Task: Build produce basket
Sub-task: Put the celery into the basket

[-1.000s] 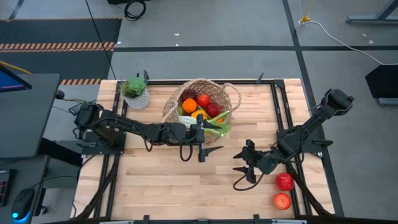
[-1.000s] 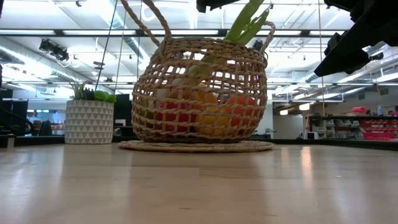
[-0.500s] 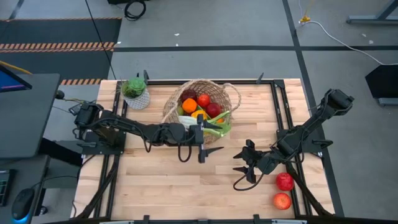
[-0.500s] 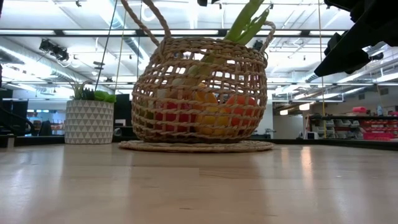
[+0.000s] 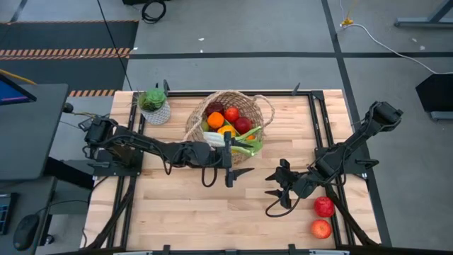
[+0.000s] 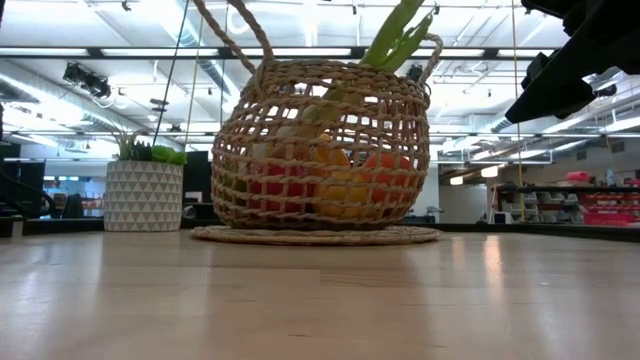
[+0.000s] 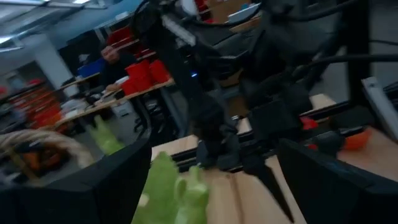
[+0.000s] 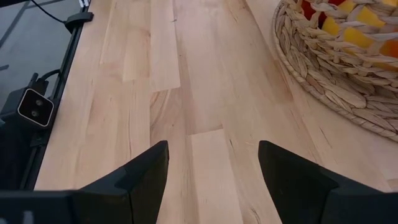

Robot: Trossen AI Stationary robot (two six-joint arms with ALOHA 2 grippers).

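Wicker basket (image 5: 230, 117) at the far middle of the table (image 5: 184, 212), resting on a flat woven mat, loaded with produce (image 5: 228, 120): red apples, oranges, something yellow, and a leek (image 5: 244, 145) leaning over the near right rim with its green top poking above the basket in the low view. Left gripper (image 5: 231, 161) just near of the basket's near rim, jaws wide apart, holding nothing. Right gripper (image 5: 274, 190) over bare wood at the near right, fingers spread, empty. Two red apples (image 5: 323, 217) on the table at the near right corner, beside the right arm. Small white pot with a green plant (image 5: 153, 105) left of the basket.
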